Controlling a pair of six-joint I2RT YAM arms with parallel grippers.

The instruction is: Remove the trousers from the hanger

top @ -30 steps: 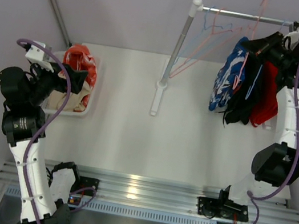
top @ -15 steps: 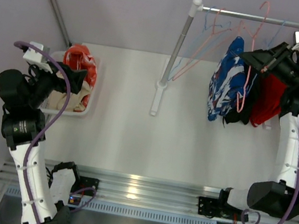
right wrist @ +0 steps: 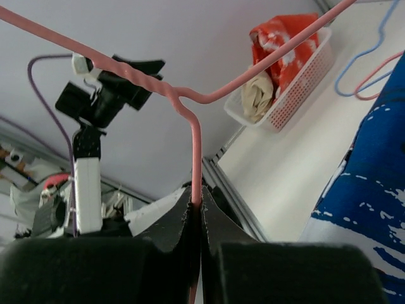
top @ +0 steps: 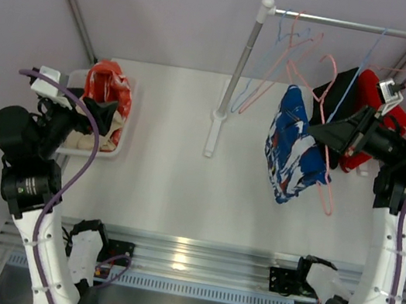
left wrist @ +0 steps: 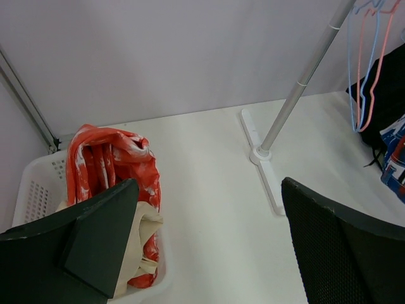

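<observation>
Right gripper clamped tight on pink hanger, off the rail, blue trousers draped on it above table. Left gripper spread wide, holding nothing, beside basket with orange-red trousers and beige trousers. Black trousers and red trousers below rail, by right arm.

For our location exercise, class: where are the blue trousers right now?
In the top view, the blue trousers hang on the right side from the pink hanger pinched in the right gripper, between the rack post and the black trousers.
</observation>
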